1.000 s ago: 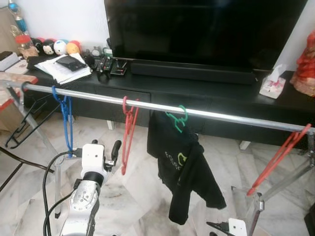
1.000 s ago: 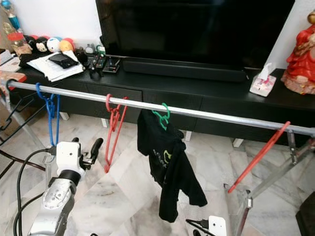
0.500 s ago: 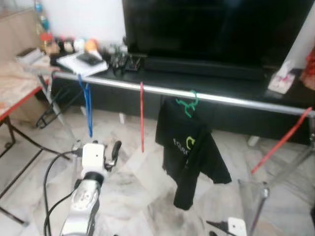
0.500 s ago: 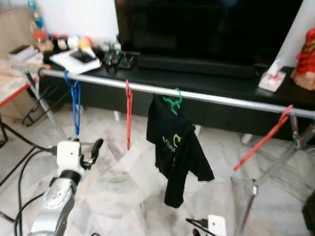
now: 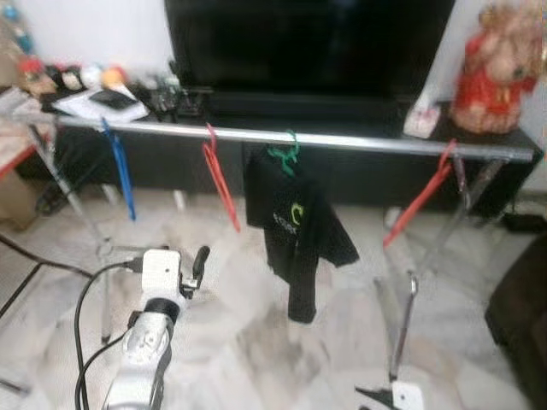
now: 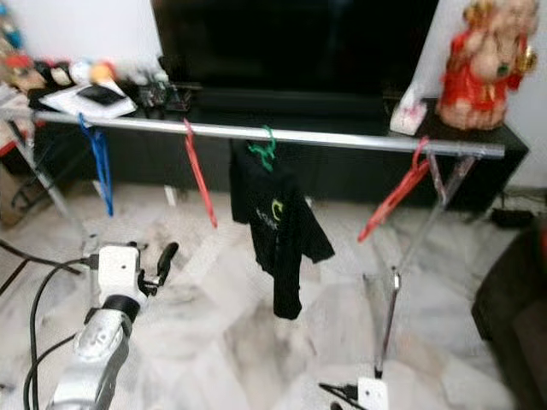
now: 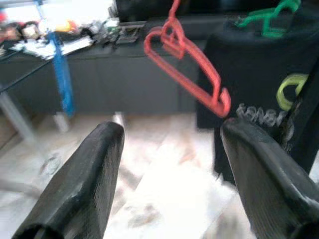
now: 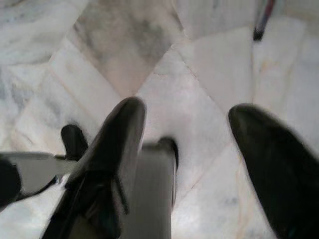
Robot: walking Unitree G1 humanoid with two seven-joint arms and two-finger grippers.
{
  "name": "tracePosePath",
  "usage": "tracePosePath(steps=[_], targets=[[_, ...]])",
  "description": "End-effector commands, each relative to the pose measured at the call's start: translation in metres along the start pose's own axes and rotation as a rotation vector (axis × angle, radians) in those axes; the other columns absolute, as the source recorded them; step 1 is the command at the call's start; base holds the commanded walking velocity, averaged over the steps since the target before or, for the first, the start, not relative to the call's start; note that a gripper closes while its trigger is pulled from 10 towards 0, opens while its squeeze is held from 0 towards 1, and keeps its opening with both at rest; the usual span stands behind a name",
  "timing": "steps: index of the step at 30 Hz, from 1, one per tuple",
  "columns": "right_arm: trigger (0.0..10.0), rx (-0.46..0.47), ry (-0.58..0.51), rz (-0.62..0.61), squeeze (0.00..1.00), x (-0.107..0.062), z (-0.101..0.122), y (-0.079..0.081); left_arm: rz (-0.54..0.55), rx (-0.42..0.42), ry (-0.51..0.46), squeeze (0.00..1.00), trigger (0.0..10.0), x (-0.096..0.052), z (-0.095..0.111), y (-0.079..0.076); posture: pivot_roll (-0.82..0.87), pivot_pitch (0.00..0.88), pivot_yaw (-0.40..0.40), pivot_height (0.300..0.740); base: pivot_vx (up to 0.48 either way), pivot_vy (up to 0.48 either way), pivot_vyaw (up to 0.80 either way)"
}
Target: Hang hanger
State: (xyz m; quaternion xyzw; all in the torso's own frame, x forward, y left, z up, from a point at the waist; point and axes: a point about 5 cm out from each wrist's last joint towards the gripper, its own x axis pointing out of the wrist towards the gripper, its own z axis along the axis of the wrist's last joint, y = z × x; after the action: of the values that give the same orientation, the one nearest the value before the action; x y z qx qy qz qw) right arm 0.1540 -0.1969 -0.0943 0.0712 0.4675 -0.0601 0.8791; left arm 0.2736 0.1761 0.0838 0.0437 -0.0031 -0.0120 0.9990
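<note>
Across the middle of my head views runs a silver rail [image 5: 342,141], its left end cut off at the frame edge and the whole scene soft with blur. Five hangers hang on it: a black one at the far left, a blue hanger [image 5: 120,175] at left, a red hanger [image 5: 220,184] beside it, a green hanger [image 5: 283,154] carrying a black shirt [image 5: 295,231], and a second red one [image 5: 419,201] tilted near the right end, well apart from the rest. Behind the rail stands a black surface [image 5: 342,158] with a TV [image 5: 308,43]; small items at its upper left are too blurred to identify.

My left claw [image 7: 169,149] is raised at lower left, fingers [image 7: 84,174] apart and holding nothing. In its wrist view the near red hanger sits ahead, above the gap, not touching; the shirt lies just beyond the other finger.

My right claw [image 8: 187,149] is low at the bottom edge, mostly cut off in the head views, fingers spread over bare marble floor [image 8: 149,50]. Open floor lies between me and the rail.
</note>
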Motion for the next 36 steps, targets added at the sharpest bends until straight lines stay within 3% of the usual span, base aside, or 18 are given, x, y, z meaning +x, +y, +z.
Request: tracePosePath(steps=[1, 31, 34, 36], targets=[[10.0, -0.006, 0.006, -0.004, 0.00, -0.001, -0.003, -0.002, 0.004, -0.011, -0.001, 0.00, 10.0, 0.000, 0.001, 0.000, -0.07, 0.031, 0.003, 0.740, -0.274, 0.000, 0.00], [10.0, -0.002, 0.025, -0.006, 0.00, -0.002, -0.009, -0.002, 0.010, -0.014, 0.010, 0.00, 10.0, 0.000, 0.001, 0.000, -0.06, 0.062, 0.002, 0.740, -0.274, 0.000, 0.00], [10.0, 0.000, 0.030, -0.005, 0.00, -0.002, -0.011, 0.000, -0.008, -0.004, 0.056, 0.00, 10.0, 0.000, -0.007, -0.001, -0.06, 0.064, 0.002, 0.740, -0.176, 0.000, 0.00], [10.0, 0.000, 0.034, -0.002, 0.00, -0.002, -0.013, 0.002, -0.019, 0.030, 0.177, 0.00, 10.0, 0.000, -0.028, 0.000, -0.05, 0.064, 0.001, 0.740, 0.000, 0.000, 0.00]])
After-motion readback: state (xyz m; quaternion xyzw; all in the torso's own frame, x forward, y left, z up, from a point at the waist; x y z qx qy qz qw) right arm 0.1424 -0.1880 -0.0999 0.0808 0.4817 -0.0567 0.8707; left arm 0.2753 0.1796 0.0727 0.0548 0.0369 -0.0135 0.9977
